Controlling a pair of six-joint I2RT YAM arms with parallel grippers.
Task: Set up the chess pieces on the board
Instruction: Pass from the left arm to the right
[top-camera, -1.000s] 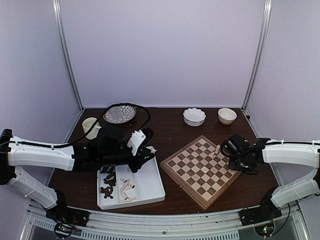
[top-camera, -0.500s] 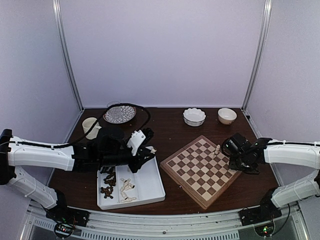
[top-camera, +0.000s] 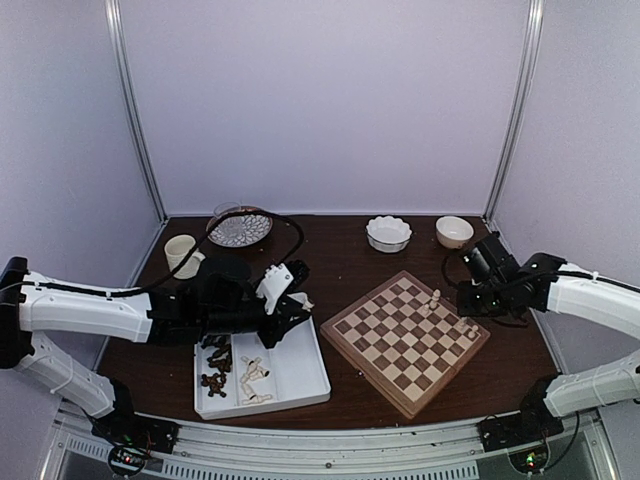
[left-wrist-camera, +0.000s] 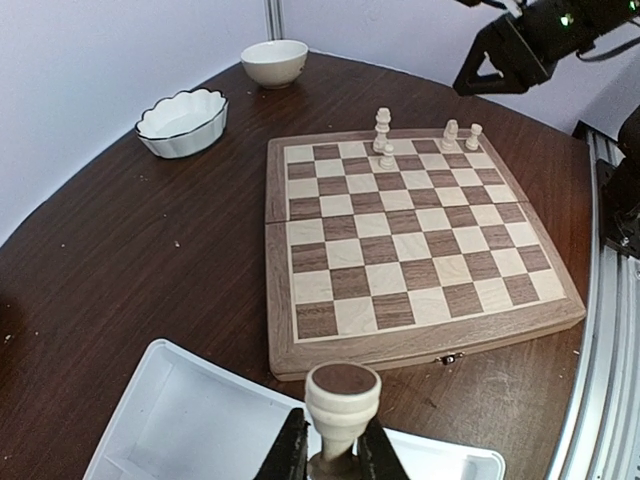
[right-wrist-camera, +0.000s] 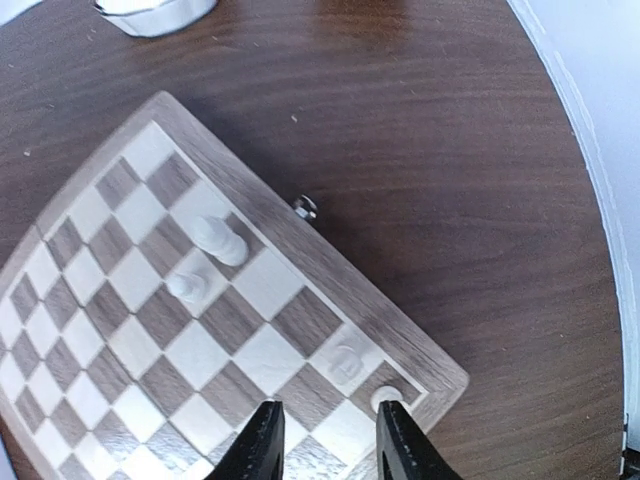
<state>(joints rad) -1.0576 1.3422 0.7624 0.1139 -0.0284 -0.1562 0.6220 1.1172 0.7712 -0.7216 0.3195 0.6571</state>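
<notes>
**A:** From above, what is the left gripper (top-camera: 285, 310) doing?

**B:** It is pinched nearly closed at the far right corner of the white tray (top-camera: 300, 372). What it grips is too small to make out there. Loose chessmen (top-camera: 240, 372) lie in the tray's left half. The board (top-camera: 390, 350) sits to the right, apart from the tray.

**A:** And the right gripper (top-camera: 476, 303)?

**B:** It hangs over the board's right corner, near the standing cream pieces (top-camera: 434, 297). Its jaw gap is hidden from above.

**A:** The left wrist view?

**B:** The fingers (left-wrist-camera: 292, 455) are clamped on the stem of a cream chessman (left-wrist-camera: 342, 395), whose wide round end sticks out beyond the tips. The tray's rim is just below. The board lies ahead, untouched by this gripper, with four cream pieces along its far edge.

**A:** The right wrist view?

**B:** The fingers (right-wrist-camera: 262, 445) stand apart with nothing between them, only bare checks. Two small cream pieces sit on the corner squares just ahead of the tips. One is close beside the right-hand finger, and I cannot tell whether they touch. A taller piece and another small one stand farther along the same edge.
</notes>
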